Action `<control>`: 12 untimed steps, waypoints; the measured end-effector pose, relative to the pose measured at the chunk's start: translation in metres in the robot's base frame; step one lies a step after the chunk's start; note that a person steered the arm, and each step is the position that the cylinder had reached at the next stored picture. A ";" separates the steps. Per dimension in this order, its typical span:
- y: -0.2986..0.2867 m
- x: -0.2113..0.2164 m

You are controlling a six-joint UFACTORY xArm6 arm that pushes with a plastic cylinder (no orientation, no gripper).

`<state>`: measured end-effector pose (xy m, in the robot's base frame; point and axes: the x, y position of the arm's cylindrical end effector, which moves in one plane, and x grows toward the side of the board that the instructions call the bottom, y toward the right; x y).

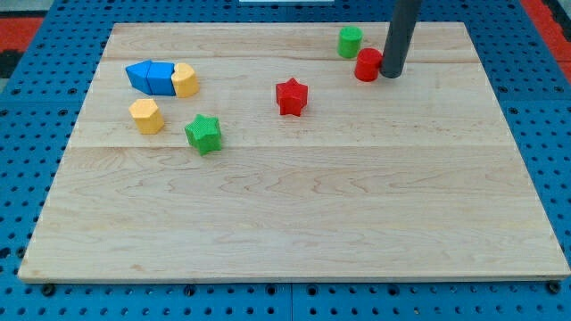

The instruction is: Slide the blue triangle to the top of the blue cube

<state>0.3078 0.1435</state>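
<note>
Blue triangle [139, 76] touches blue cube [162, 78] at upper left; my tip [392, 75] touches red cylinder [368, 65].

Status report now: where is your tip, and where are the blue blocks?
My tip at view's top right, touching red cylinder. Blue triangle and blue cube together at top left, yellow block against the cube. Red star lies between.

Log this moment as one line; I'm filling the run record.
tip: right of, touching red cylinder block | blue triangle block: left of, touching blue cube block | task: not started
</note>
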 end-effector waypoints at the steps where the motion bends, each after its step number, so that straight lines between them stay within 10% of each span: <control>1: -0.021 0.000; 4: -0.031 0.065; 8: -0.325 0.175; 10: -0.448 0.136; 12: -0.381 0.064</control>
<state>0.3720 -0.2378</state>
